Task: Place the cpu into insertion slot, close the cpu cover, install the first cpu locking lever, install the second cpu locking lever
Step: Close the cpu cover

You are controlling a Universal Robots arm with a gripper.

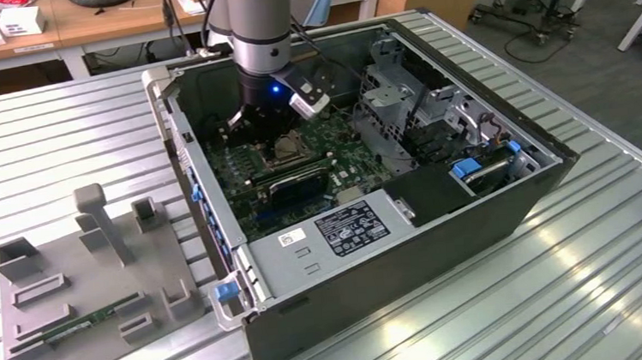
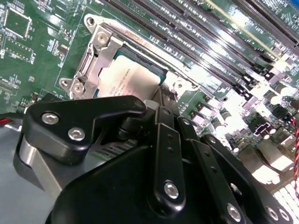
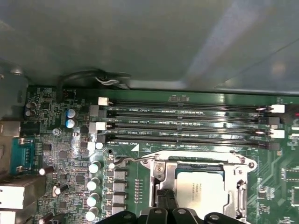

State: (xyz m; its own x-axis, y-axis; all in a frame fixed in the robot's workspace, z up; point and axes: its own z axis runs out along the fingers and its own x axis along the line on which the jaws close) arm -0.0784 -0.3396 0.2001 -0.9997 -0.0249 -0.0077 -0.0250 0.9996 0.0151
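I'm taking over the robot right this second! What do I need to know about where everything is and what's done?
Gripper: low inside the computer case, right over the insertion slot. I cannot tell if it is open or shut.
Done: the cpu sits in the slot, and the cpu cover looks closed flat over it in both wrist views.
Left: the locking levers. One thin lever juts out beside the slot and looks unlatched. I cannot tell about the other.
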